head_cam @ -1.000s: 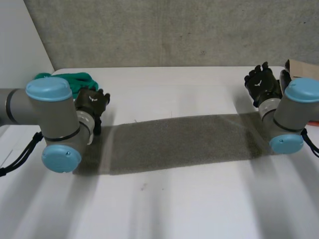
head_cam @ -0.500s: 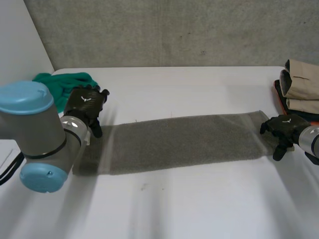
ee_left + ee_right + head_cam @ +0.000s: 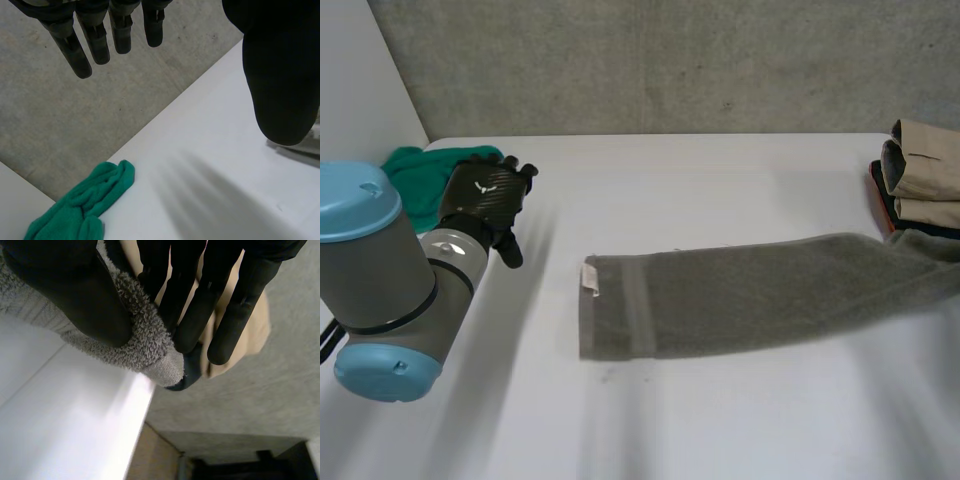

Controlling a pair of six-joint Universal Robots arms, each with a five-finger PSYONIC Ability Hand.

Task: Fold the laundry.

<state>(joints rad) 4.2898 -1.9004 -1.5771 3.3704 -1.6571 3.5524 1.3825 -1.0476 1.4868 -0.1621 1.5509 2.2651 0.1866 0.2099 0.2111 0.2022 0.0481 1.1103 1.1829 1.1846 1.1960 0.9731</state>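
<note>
- One grey towel (image 3: 750, 295) lies stretched across the white table (image 3: 720, 420) in the head view, its labelled end towards the left arm (image 3: 380, 280).
- The left hand (image 3: 485, 200) hangs above the table, well apart from that end of the towel, with a green cloth (image 3: 415, 180) farther from the towel than the hand is.
- A stack of folded clothes (image 3: 925, 180) sits just beside the towel's other end.
- From the left wrist, that hand's fingers (image 3: 95, 40) point straight and spread, thumb (image 3: 280, 75) wide of them, holding nothing.
- From the right wrist, the right hand (image 3: 65, 285) pinches the towel's end between thumb and fingers, beside the tan top piece of the stack.
</note>
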